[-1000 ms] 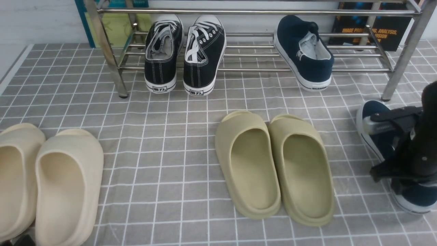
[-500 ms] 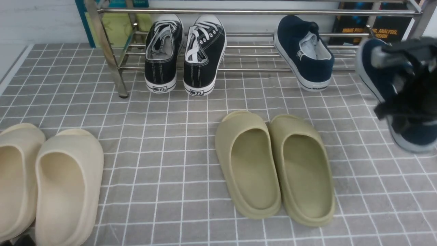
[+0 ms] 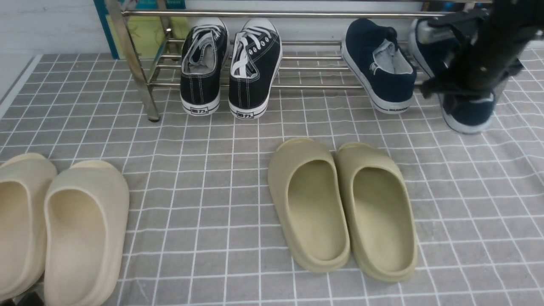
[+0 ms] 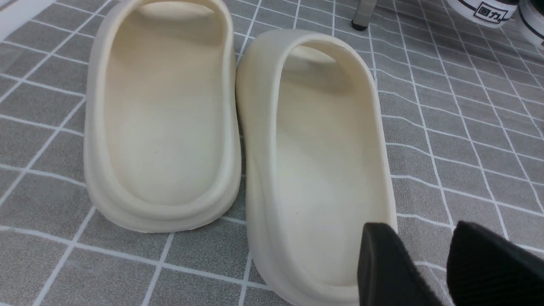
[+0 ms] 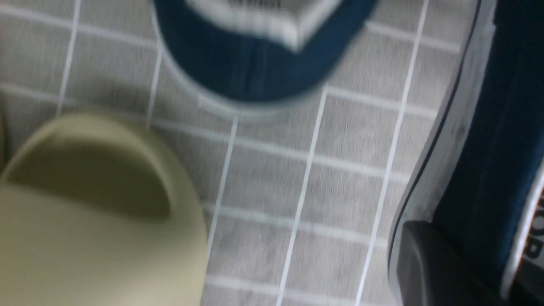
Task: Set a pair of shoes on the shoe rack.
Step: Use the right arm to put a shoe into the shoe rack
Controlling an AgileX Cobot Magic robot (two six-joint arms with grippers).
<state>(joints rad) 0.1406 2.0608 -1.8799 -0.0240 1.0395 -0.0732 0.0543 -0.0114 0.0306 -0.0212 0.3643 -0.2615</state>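
Observation:
The shoe rack of chrome tubes stands at the far side. One navy slip-on shoe leans on its lower bars, heel towards me; its heel also shows in the right wrist view. My right gripper is shut on the side wall of the second navy shoe and holds it just right of the first, toe over the lower bars, heel hanging in front. In the right wrist view one finger presses that shoe. My left gripper is open and empty beside the cream slippers.
Black lace-up sneakers sit on the rack's left part. Olive slippers lie mid-floor on the grey checked cloth. Cream slippers lie at the near left, also in the left wrist view. Books stand behind the rack.
My right gripper has lifted the second navy shoe off the floor at the right and carried it away from me and leftwards to the rack, next to the first. The left arm has not moved.

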